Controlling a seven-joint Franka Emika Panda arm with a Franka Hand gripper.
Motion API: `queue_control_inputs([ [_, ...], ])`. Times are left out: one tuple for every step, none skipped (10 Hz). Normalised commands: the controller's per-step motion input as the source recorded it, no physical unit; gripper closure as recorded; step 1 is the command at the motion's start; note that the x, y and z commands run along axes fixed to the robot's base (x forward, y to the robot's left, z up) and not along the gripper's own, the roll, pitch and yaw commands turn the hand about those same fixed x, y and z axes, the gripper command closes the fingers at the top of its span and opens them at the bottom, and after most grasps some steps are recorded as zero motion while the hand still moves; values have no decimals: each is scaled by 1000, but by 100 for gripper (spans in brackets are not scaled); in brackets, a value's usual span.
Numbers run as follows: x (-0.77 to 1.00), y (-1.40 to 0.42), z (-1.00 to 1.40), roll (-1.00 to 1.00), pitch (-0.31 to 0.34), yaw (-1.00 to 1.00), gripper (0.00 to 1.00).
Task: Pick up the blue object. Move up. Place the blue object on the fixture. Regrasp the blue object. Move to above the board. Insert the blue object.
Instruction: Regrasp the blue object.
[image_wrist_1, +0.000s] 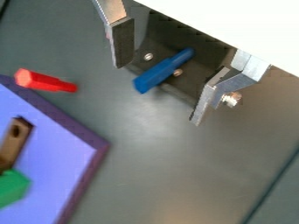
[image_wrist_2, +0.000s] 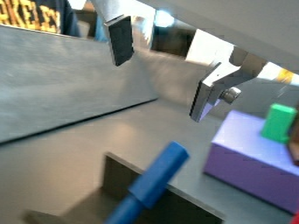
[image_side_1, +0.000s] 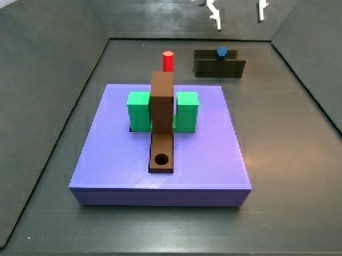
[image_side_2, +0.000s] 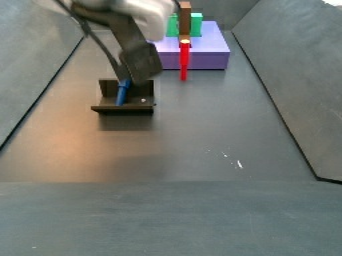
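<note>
The blue object (image_wrist_1: 163, 72) is a small blue peg leaning in the slot of the dark fixture (image_wrist_1: 176, 45). It also shows in a wrist view (image_wrist_2: 152, 188) and in both side views (image_side_1: 222, 51) (image_side_2: 123, 92). My gripper (image_wrist_1: 163, 86) is open and empty. It hangs straight above the fixture (image_side_1: 221, 67), well clear of the peg, with its fingers (image_side_1: 214, 15) at the frame's upper edge. The purple board (image_side_1: 201, 150) carries a brown bar (image_side_1: 162, 120) with a round hole, and green blocks (image_side_1: 139, 110).
The fixture (image_side_2: 123, 106) stands on the dark floor apart from the board (image_side_2: 207, 52). Grey walls enclose the floor on both sides. My arm (image_side_2: 127, 30) reaches in over the fixture. The red peg (image_wrist_1: 47, 81) stands near the board's edge (image_wrist_1: 52, 144).
</note>
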Motion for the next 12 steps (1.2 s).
queue_control_inputs([
  [223, 0, 54, 1000, -29, 226, 0],
  [214, 0, 43, 1000, 0, 160, 0],
  [174, 0, 26, 1000, 0, 109, 0],
  [143, 0, 17, 1000, 9, 94, 0],
  [134, 0, 17, 1000, 17, 94, 0],
  [134, 0, 17, 1000, 17, 94, 0],
  [160, 0, 23, 1000, 0, 97, 0],
  [263, 0, 43, 1000, 0, 106, 0],
  [257, 0, 46, 1000, 0, 94, 0],
  [240, 0, 43, 1000, 0, 69, 0],
  [180, 0, 29, 1000, 0, 60, 0],
  [151, 0, 20, 1000, 0, 57, 0],
])
